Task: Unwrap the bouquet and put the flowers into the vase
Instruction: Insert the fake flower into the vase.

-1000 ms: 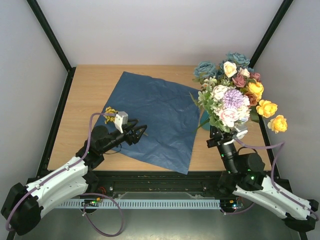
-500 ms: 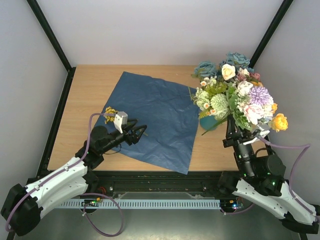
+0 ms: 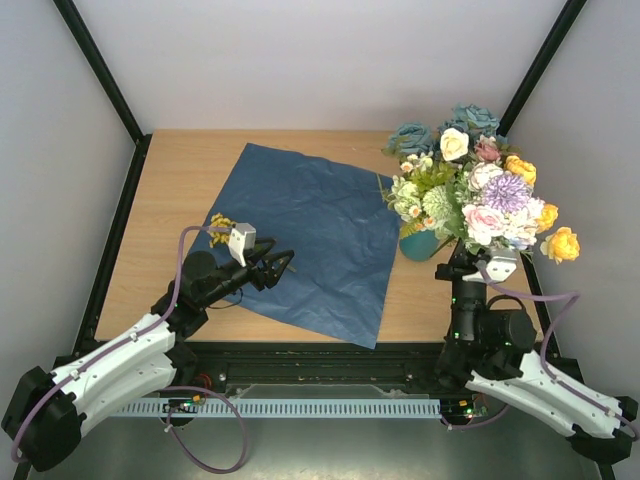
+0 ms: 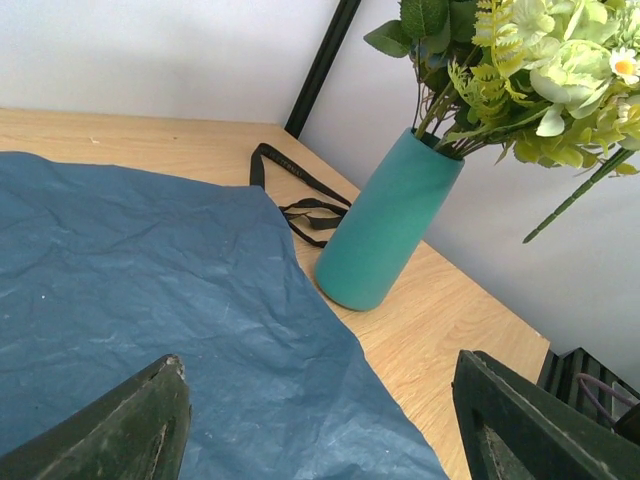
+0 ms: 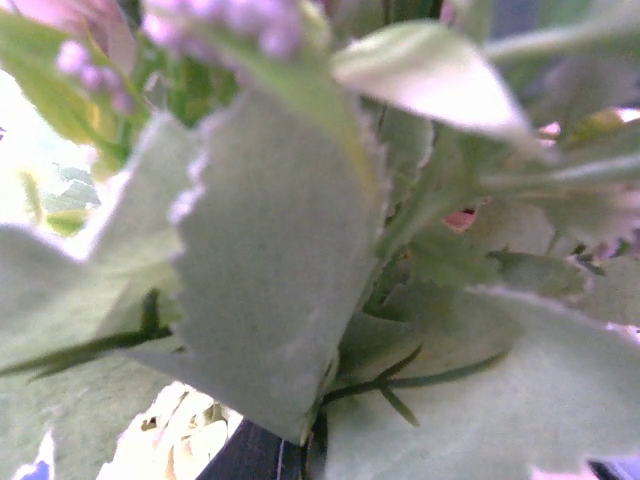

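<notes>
The bouquet is unwrapped; its blue paper (image 3: 305, 235) lies flat across the table's middle. The teal vase (image 3: 420, 244) stands just off the paper's right corner with several flowers (image 3: 425, 190) in it, and it shows tilted in the left wrist view (image 4: 385, 225). My right gripper (image 3: 460, 262) is shut on the stems of more flowers (image 3: 505, 195), held just right of the vase. Their pale leaves (image 5: 280, 260) fill the right wrist view and hide the fingers. My left gripper (image 3: 277, 266) hangs open over the paper's near left part, nothing between its fingers (image 4: 130, 425).
A black ribbon (image 4: 300, 190) lies on the wood behind the vase. A small yellow sprig (image 3: 220, 224) rests at the paper's left edge, near the left wrist. Black frame posts (image 3: 540, 65) and white walls close in the table.
The right arm swung the held bunch out to the right, then back toward the vase, with the blooms now turned but no higher. The left arm has stayed put.
</notes>
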Controlling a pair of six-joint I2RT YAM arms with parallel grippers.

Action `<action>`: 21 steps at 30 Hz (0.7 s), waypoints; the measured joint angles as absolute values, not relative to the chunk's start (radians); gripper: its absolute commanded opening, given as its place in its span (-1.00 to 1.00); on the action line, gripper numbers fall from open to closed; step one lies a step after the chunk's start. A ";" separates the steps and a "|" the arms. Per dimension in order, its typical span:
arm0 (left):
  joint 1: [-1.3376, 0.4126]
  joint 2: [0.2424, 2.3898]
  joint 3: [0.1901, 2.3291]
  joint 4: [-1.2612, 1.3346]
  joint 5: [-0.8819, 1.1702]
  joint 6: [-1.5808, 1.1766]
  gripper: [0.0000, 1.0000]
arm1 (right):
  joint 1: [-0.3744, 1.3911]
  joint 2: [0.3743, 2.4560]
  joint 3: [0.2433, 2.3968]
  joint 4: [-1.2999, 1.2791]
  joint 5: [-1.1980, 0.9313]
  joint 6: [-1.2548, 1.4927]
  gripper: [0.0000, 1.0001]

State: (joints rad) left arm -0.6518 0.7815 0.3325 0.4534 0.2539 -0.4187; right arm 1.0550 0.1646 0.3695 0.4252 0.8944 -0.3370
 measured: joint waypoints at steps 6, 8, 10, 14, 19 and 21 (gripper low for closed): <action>-0.652 0.783 0.332 0.454 0.254 -0.419 0.52 | 1.055 0.296 0.332 0.727 0.946 -0.557 -0.97; -0.652 0.783 0.332 0.454 0.254 -0.419 0.53 | 1.052 0.328 0.314 0.831 0.946 -0.612 -0.97; -0.652 0.781 0.332 0.454 0.254 -0.419 0.53 | 1.033 0.371 0.297 0.924 0.941 -0.653 -0.97; -0.652 0.778 0.331 0.455 0.254 -0.420 0.54 | 0.971 0.441 0.289 1.006 0.907 -0.664 -0.97; -0.652 0.778 0.330 0.455 0.260 -0.420 0.54 | 0.798 0.486 0.257 1.042 0.809 -0.568 -0.97; -0.652 0.778 0.330 0.455 0.262 -0.421 0.54 | 0.723 0.484 0.241 1.046 0.756 -0.501 -0.97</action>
